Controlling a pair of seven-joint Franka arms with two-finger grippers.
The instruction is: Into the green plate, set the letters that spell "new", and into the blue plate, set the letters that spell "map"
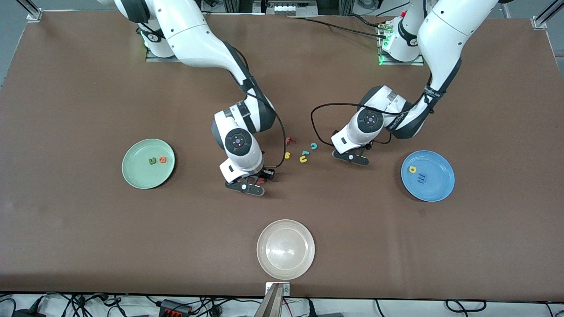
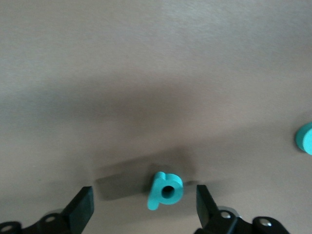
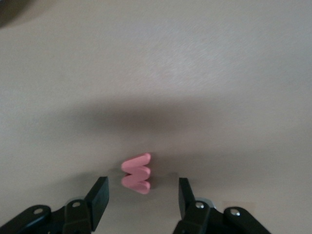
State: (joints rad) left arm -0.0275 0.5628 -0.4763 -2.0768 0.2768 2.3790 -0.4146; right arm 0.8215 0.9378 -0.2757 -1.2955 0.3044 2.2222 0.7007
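Observation:
The green plate [image 1: 132, 176] holds a dark green n [image 1: 152, 161] and an orange e [image 1: 162, 160]. On the blue plate [image 1: 436, 189] lie a yellow p [image 1: 413, 169] and a blue m [image 1: 422, 178]. My right gripper [image 1: 251, 185] [image 3: 142, 197] is down at the table, open, with the salmon w [image 3: 138, 175] [image 1: 261, 180] between its fingers, untouched. My left gripper [image 1: 351, 157] [image 2: 145, 207] is also low and open. The teal a [image 2: 165, 190] lies on the table between its fingers, closer to one of them.
Loose letters lie between the two grippers: a red f [image 1: 289, 141], a yellow s [image 1: 287, 155], a teal c [image 1: 314, 146], another teal piece [image 1: 305, 153] and a yellow u [image 1: 303, 159]. A whitish-beige plate [image 1: 285, 268] sits near the front edge.

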